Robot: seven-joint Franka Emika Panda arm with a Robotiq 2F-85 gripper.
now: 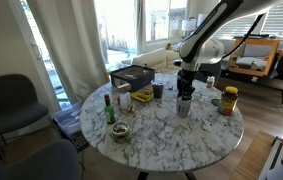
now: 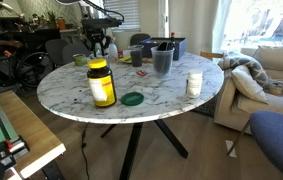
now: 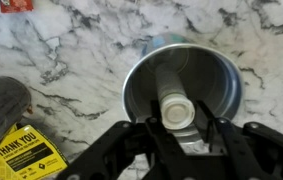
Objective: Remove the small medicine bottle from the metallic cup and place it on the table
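Observation:
In the wrist view the metallic cup (image 3: 146,85) stands on the marble table (image 3: 71,50), right below me. The small white medicine bottle (image 3: 178,108) leans inside it, cap towards the camera. My gripper (image 3: 180,120) has one finger on each side of the bottle's cap end and is closed on it at the cup's mouth. In both exterior views the gripper (image 1: 185,88) (image 2: 101,42) points straight down at the cup (image 1: 184,108), which stands on the table (image 1: 161,140) (image 2: 161,95). The bottle does not show there.
A yellow-capped jar (image 1: 229,99) (image 2: 101,83) stands near the cup. On the table are also a green bottle (image 1: 109,108), a white bottle (image 2: 194,84), dark mugs (image 2: 162,58), a black tray (image 1: 131,75), a small bowl (image 1: 120,131), a green lid (image 2: 132,98) and a yellow packet (image 3: 26,150).

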